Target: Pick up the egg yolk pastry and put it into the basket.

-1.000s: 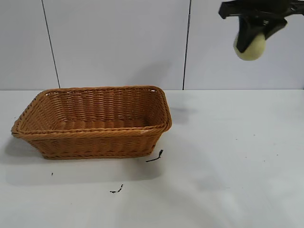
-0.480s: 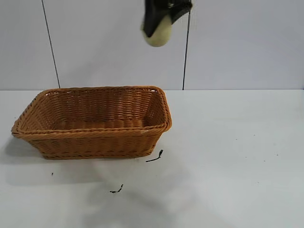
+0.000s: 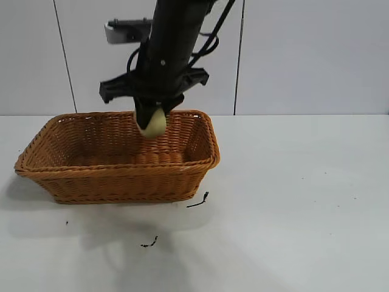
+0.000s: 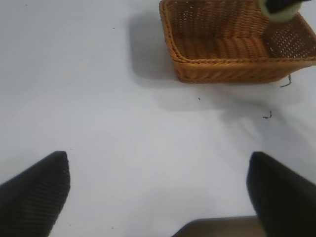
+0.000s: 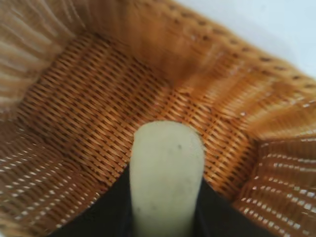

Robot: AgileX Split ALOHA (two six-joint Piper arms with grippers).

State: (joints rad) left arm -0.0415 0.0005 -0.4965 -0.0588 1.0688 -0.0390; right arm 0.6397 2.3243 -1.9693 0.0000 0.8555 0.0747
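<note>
My right gripper (image 3: 151, 121) is shut on the pale yellow-green egg yolk pastry (image 3: 152, 125) and holds it above the inside of the orange-brown wicker basket (image 3: 121, 172), near its right half. In the right wrist view the pastry (image 5: 167, 173) sits edge-on between the black fingers (image 5: 106, 210), over the woven basket floor (image 5: 89, 103). The left wrist view shows the basket (image 4: 222, 69) far off with the pastry (image 4: 281, 11) above it. My left gripper (image 4: 158, 192) is open and empty over bare table; it is out of the exterior view.
The basket stands at the left of the white table (image 3: 292, 207). Two small dark scraps (image 3: 198, 201) (image 3: 149, 243) lie on the table in front of the basket. A grey panelled wall is behind.
My right arm has swung from the upper right to the left and come down with the pastry, from high above the table to just over the basket's inside. The basket has not moved.
</note>
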